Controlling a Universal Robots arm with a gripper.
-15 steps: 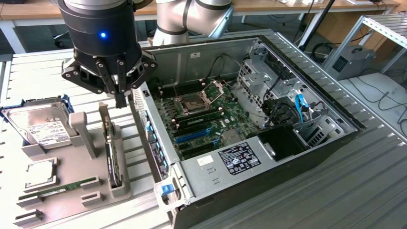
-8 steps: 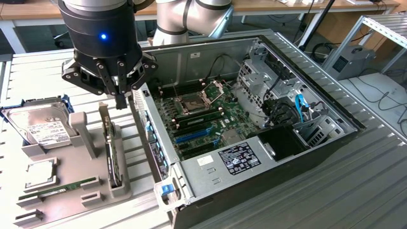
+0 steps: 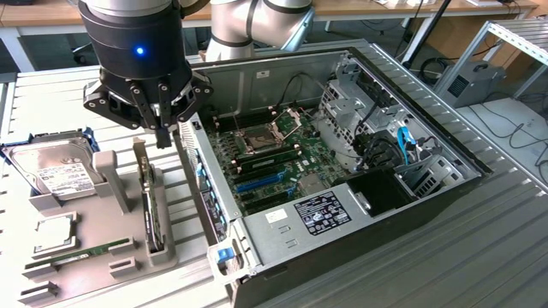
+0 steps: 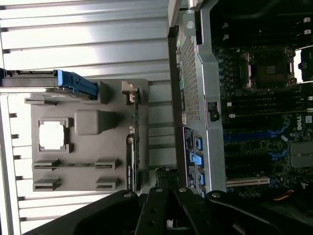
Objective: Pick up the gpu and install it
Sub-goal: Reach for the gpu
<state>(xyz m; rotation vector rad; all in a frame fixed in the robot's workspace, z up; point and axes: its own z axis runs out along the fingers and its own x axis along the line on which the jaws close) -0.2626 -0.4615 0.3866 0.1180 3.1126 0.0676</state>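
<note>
The gpu [image 3: 151, 208] is standing on edge in the grey holder [image 3: 94, 281], offering its upper edge just below the fingers [image 3: 163, 133]. The fingers are pressing together, gripping nothing. The computer case [image 3: 274, 251] is lying open beside them, exposing its slots for insertion.

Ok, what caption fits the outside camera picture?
Shut gripper hovers near the gpu, upright in its gray holder beside the open computer case.
</note>
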